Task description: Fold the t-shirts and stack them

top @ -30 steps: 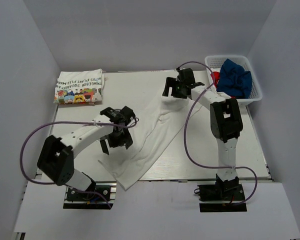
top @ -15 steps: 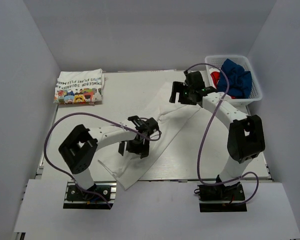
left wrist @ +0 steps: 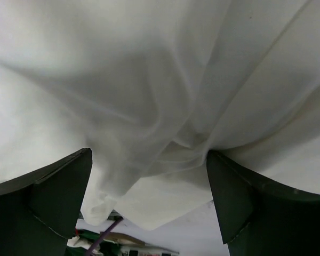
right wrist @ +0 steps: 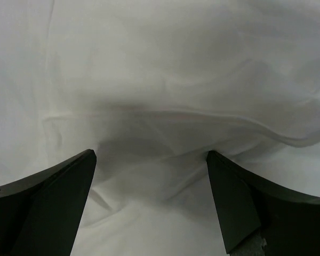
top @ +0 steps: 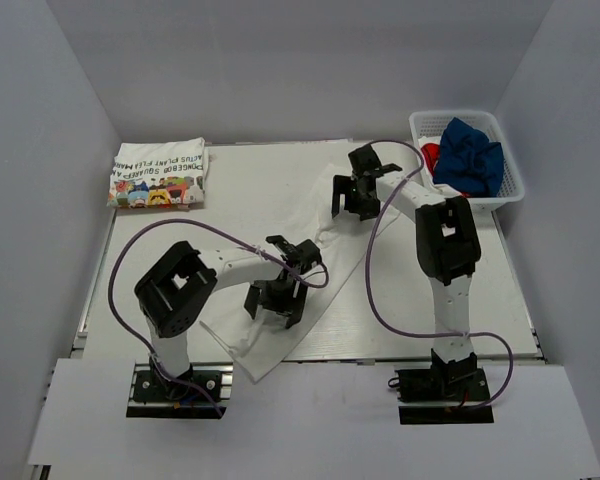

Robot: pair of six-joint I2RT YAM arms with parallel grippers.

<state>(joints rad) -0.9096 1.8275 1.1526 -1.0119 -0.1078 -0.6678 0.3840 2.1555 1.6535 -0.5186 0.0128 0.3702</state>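
White tee (top: 335, 262): from above, lay rumpled in a diagonal strip mid-table, with left gripper (top: 276, 306) over the near end, right gripper (top: 356, 194) over the far end, and printed tee (top: 158, 172) folded at the far-left corner. From left wrist: stood wide open, held nothing, hung close over bunched folds; risked pinching several layers at once. From right wrist: likewise wide and empty above wrinkles; risked a skewed, twisted fold through mismatched grabs.
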